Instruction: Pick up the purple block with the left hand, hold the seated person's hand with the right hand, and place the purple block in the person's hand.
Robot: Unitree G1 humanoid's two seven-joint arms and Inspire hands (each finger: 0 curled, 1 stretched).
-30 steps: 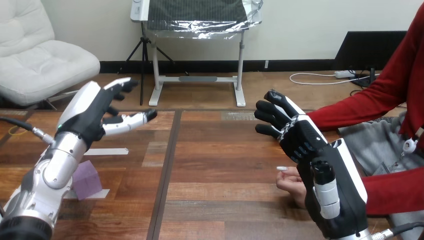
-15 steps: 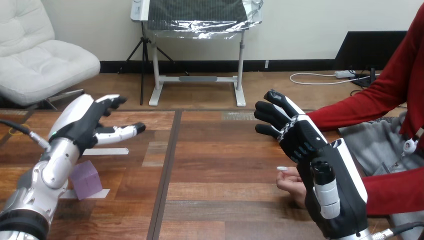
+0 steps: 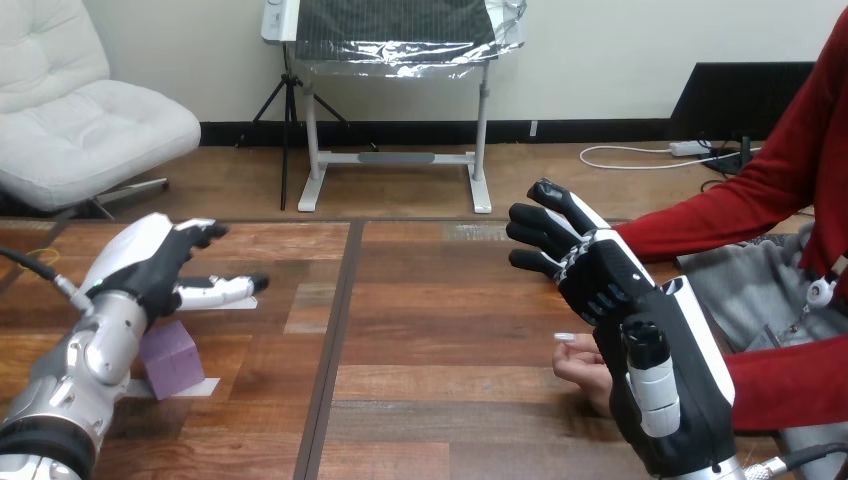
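my left hand point(image 3: 150, 268): fingers spread, nothing in it, hovering just past the purple block point(image 3: 175, 358) | purple block: on the table point(image 3: 440, 330), on a white tape strip point(image 3: 203, 386), beside my left forearm | my right hand point(image 3: 612, 285): loose and open (no grip), raised over the person's hand point(image 3: 580, 368), can't tell if touching

Pale purple block point(image 3: 172, 358) sits level (unheld)

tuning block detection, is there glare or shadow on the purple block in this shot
Head view: no glare on the block, its top face darker than its front; the left arm overlaps its left edge; the table around it shows only a faint sheen.
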